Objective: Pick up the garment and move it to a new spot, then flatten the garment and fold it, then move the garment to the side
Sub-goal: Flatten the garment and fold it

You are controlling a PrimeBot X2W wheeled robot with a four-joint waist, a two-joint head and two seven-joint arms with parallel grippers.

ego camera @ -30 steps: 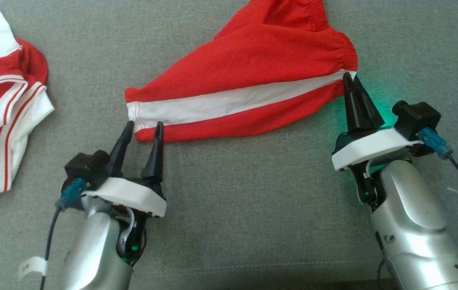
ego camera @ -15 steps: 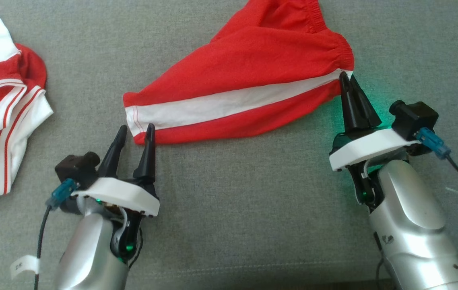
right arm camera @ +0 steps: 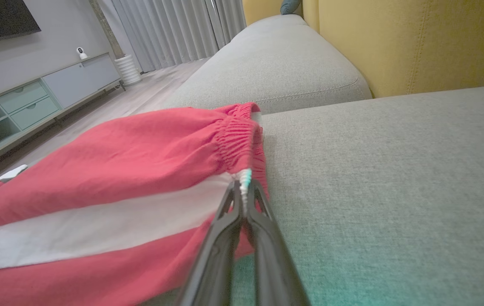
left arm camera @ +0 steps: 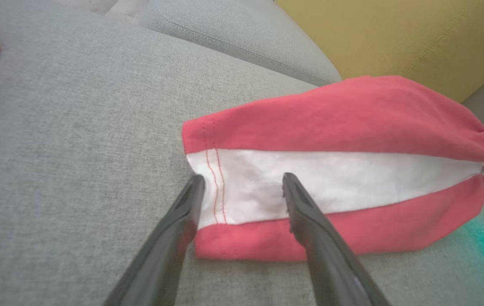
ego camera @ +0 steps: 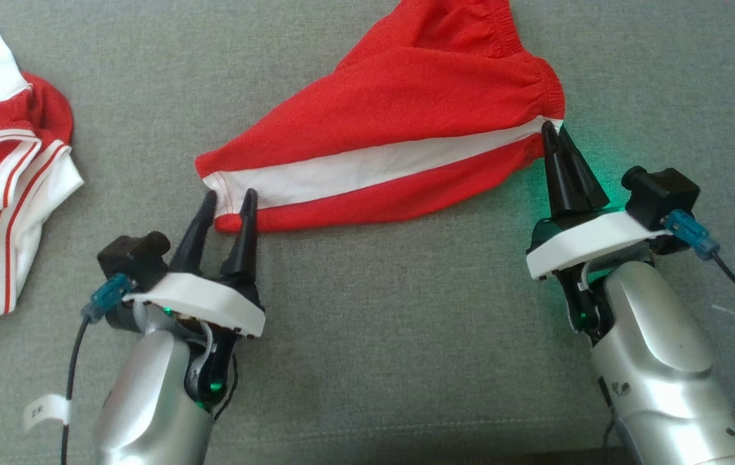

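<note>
- Pinching waistband (ego camera: 551, 93) of shorts (ego camera: 406, 123), upper centre of frame, with right gripper (ego camera: 553, 129), jaws pressed together on cloth.
- Straddling leg hem (ego camera: 210, 175), left of centre, with left gripper (ego camera: 230, 195), jaws spread.
- Push deeper, catch both layers, close, then pull taut.

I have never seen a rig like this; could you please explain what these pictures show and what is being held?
This is a two-armed robot working over a grey sofa cushion. One picture looks down from its head; the other two come from wrist cameras looking along the left fingers and the right fingers. Red shorts with a white stripe lie on the cushion; another red-and-white garment lies to the left. The right fingers are shut, pinching the shorts' waistband end. The left fingers stand open over the leg hem, gripping nothing.
</note>
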